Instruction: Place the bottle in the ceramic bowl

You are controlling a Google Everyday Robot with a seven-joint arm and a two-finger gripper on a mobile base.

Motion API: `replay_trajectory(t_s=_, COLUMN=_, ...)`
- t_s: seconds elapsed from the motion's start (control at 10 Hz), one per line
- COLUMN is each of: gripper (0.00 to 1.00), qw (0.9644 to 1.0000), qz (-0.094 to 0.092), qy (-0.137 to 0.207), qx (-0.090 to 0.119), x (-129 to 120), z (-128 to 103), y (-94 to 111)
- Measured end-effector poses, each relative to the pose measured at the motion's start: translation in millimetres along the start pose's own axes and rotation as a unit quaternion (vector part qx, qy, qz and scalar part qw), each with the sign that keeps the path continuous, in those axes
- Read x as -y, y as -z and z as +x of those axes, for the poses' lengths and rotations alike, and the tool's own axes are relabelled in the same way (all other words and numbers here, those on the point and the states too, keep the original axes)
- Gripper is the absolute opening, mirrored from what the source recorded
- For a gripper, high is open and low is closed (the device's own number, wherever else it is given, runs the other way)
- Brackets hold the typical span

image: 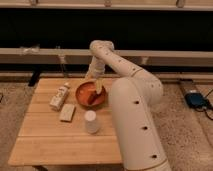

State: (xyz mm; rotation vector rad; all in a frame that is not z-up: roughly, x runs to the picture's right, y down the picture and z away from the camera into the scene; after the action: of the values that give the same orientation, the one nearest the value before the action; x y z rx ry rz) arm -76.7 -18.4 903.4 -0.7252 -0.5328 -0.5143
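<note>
Over the ceramic bowl (79, 94) hangs the gripper (98, 88).

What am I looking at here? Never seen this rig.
It is a mobile robot with one white arm, seen by a single camera that looks down on a wooden table. Where that camera is mounted is not known. The arm bends up and back down, so its end effector hangs over the orange ceramic bowl. The small white bottle lies on the table left of the bowl, not held. Nearer the camera are a beige block and a white cup. The job is to put the bottle in the bowl, which is not yet done.
</note>
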Motion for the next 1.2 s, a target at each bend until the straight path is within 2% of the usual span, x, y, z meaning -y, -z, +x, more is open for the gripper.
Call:
replay_trajectory(t_s=0.5, gripper=0.8, qw=1.0, qz=0.0, qy=0.0, qx=0.0, x=0.0, z=0.0, y=0.0)
replay_trajectory(t_s=0.7, gripper=0.8, qw=0.9999, qz=0.005, qy=0.013, qx=0.0, x=2.6, z=-2.6, y=-0.8)
replay_trajectory(t_s=0.9, gripper=0.8, qw=0.9985, qz=0.014, qy=0.053, qx=-0.002, x=15.6, z=-14.5, y=-3.7)
replay_trajectory(t_s=1.0, gripper=0.8, qw=0.9955, qz=0.019, qy=0.092, qx=-0.003, x=34.7, z=-33.4, y=-8.0)
replay_trajectory(t_s=1.2, gripper=0.8, qw=0.9891, qz=0.026, qy=0.145, qx=-0.003, x=64.9, z=-63.1, y=-14.0)
